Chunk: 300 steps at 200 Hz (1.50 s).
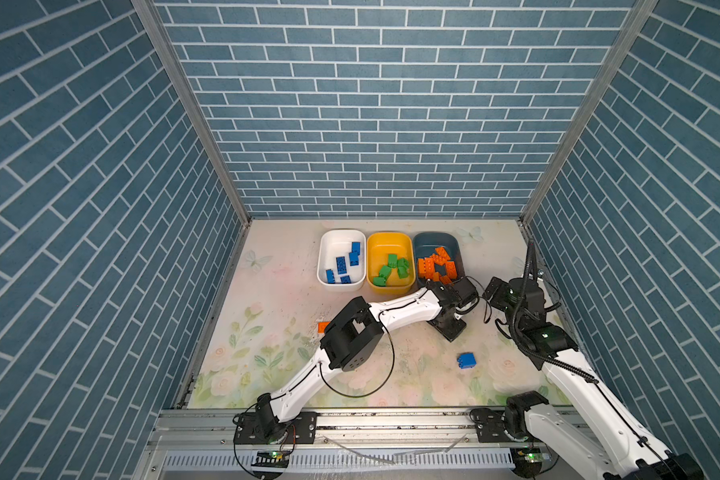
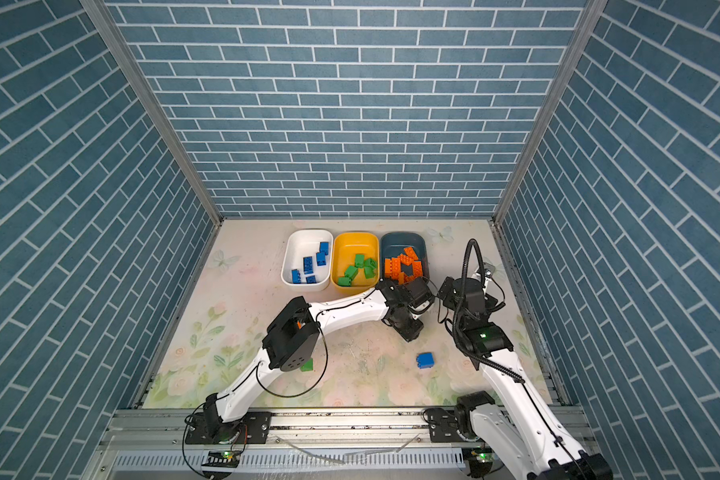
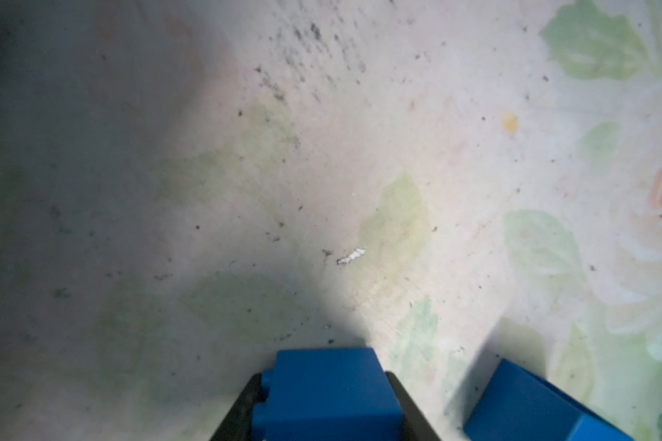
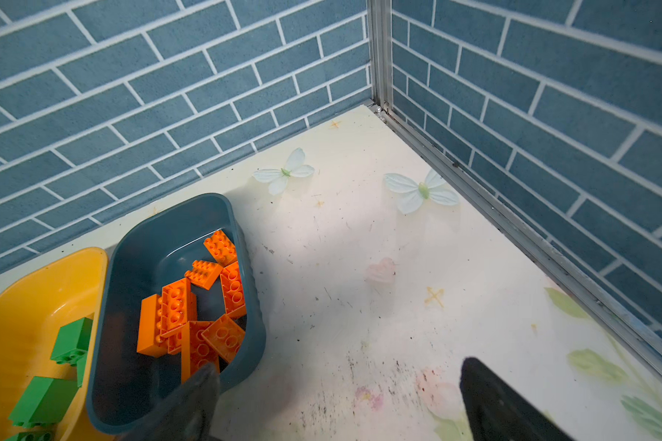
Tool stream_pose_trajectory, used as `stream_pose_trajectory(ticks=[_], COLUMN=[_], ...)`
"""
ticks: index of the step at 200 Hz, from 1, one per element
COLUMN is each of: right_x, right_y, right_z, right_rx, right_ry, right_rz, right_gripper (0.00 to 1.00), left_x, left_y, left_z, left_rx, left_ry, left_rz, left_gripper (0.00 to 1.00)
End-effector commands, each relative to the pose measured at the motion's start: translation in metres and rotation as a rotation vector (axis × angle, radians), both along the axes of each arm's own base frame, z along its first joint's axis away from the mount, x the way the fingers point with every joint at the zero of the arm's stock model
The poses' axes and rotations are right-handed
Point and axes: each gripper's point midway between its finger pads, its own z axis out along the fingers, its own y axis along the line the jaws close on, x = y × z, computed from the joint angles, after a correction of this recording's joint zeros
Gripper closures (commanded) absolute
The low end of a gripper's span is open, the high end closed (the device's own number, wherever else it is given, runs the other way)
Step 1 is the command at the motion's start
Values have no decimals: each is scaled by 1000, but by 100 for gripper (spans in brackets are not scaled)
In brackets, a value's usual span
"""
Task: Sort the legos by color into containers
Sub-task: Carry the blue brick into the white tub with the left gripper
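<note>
the blue brick point(image 3: 327, 393) i'm working sits low over the flowered surface point(image 3: 322, 172), between the fingers of the left hand point(image 3: 323, 376). in both top views that hand hides it, out in front of the teal tub point(image 1: 427, 244). the hand is narrow, a finger against each flank, so i read it as holding the brick. whether the brick is off the surface i can't tell.

it's hard moulded plastic: light, stiff and smooth-sided. i'd expect it to slip or twist rather than crush, and flat opposing faces are the place to pinch. its studs face sideways toward one finger, so it lies on its side and that finger bears on bumps, a less sure seat by my judgement. the two studs i can see line up along the fingers, so its long axis seems to run out along the hand's reach, though the frame edge cuts it off.

a second blue brick point(image 3: 528, 408) lies just beside it, askew and clear of the fingers. an orange brick point(image 1: 323, 327) and a green brick point(image 2: 307, 365) peek out by the left elbow. the white tub point(image 1: 335, 245) carries blues, the yellow tub point(image 1: 387, 245) greens, the teal one oranges. the right hand point(image 4: 344, 412) is wide and empty beside the teal tub.
</note>
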Motion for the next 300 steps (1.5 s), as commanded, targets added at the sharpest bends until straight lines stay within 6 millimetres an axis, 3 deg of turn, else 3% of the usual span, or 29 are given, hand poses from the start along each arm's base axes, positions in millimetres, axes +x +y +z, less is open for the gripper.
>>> stream_pose_trajectory(ticks=[1, 66, 121, 156, 205, 251, 300], right_x=[0, 10, 21, 27, 34, 39, 43], right_y=[3, 17, 37, 46, 57, 68, 82], right_z=[-5, -9, -9, -8, -9, -11, -12], right_rx=[-7, 37, 114, 145, 167, 178, 187], right_ry=[13, 19, 3, -9, -2, 10, 20], right_rz=[16, 68, 136, 166, 203, 232, 268], right_gripper=[2, 2, 1, 1, 1, 1, 1], left_x=[-3, 23, 34, 63, 112, 152, 187], left_y=[18, 59, 94, 130, 199, 259, 312], left_z=[-11, 14, 56, 89, 118, 124, 106], left_rx=[50, -58, -151, -217, -261, -279, -240], left_ry=[7, -1, -50, -106, -193, -244, -232], left_rz=[14, 188, 279, 380, 562, 747, 976], left_gripper=[59, 63, 63, 63, 64, 64, 64])
